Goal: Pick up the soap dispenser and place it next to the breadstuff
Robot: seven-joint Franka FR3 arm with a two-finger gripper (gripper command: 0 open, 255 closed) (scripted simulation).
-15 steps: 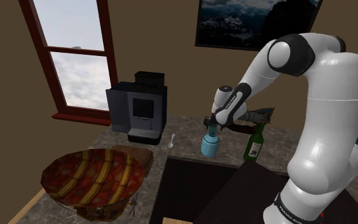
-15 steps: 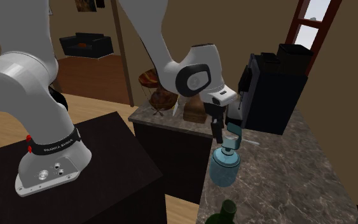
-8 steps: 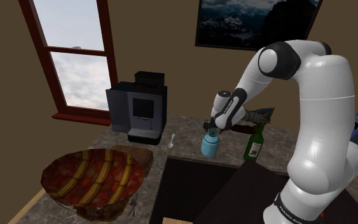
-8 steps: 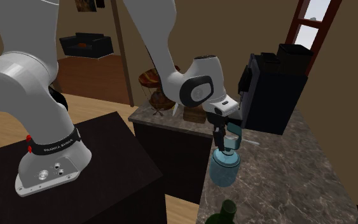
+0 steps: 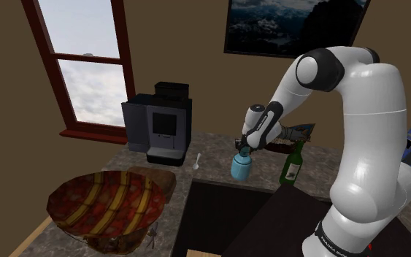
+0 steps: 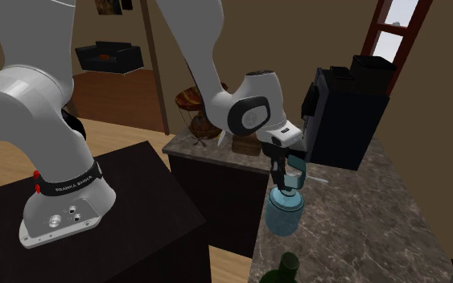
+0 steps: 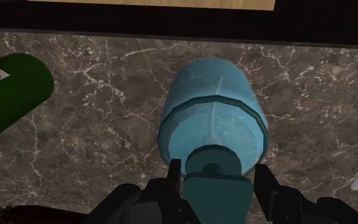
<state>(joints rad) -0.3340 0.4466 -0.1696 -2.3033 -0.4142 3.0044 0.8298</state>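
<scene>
The soap dispenser (image 5: 241, 166) is a pale blue bottle with a teal pump head, standing upright on the dark marble counter (image 5: 212, 150). My gripper (image 5: 244, 151) comes down on it from above and is shut on the pump head. In the wrist view the black fingers (image 7: 173, 175) clasp the teal pump on both sides, with the blue dispenser body (image 7: 212, 121) beyond my gripper (image 7: 217, 181). The second exterior view has my gripper (image 6: 289, 181) on top of the dispenser (image 6: 284, 211). The breadstuff (image 5: 156, 176), a brown loaf, lies farther along the counter, behind the basket.
A green bottle (image 5: 292, 164) stands close beside the dispenser, toward the shoulder view's right. A white spoon (image 5: 196, 162) lies between the dispenser and a dark coffee machine (image 5: 158, 124). A large woven basket (image 5: 109, 204) sits in front of the loaf. The black stand (image 6: 96, 233) adjoins the counter.
The hand came down a little onto the pump head, and the fingers have closed from wide apart to clasping it. The dispenser has not moved.
</scene>
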